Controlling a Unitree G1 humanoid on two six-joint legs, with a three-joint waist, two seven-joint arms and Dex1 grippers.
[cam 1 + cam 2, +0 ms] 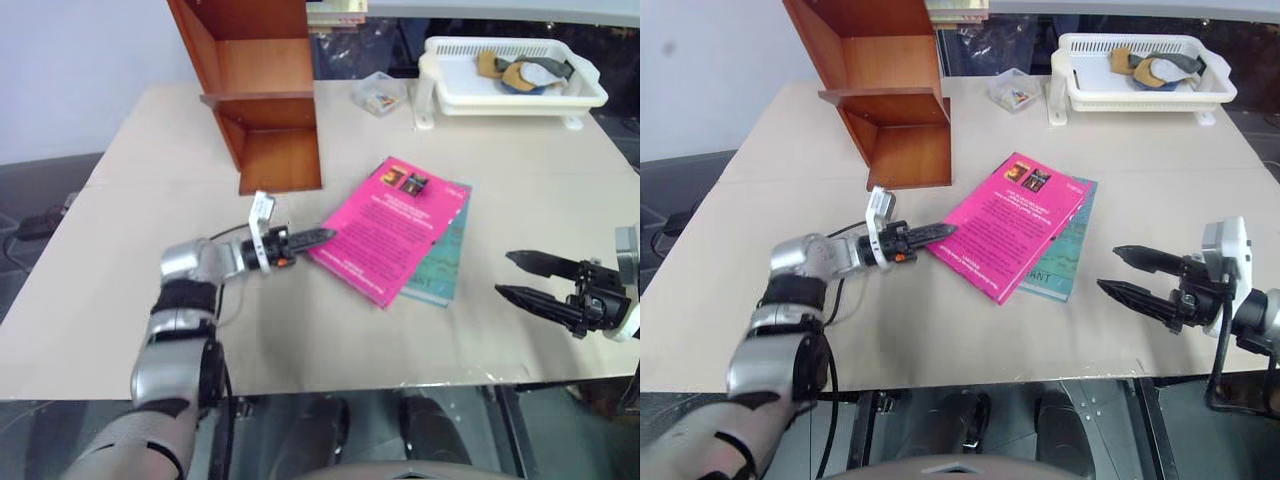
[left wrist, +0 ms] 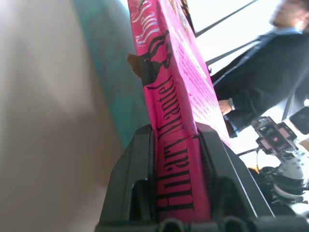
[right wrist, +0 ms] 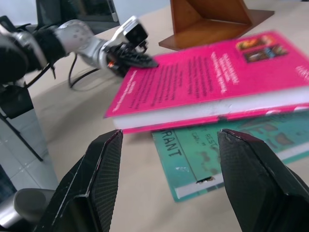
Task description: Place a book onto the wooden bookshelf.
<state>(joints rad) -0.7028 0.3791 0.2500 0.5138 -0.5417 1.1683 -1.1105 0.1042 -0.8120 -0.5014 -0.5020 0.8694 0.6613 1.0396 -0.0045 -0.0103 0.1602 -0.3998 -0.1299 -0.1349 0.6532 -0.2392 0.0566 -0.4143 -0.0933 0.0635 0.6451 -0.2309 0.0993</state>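
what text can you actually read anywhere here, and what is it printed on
"RANT": end of a word on the teal-green book under the pink book, right wrist view; its first letters are hidden.
Large black letters on the pink book's spine, between the left gripper fingers: cropped, no sure reading.
Pink cover's fine print and picture squares: too small to read.
Bookshelf, white tray: no text visible.
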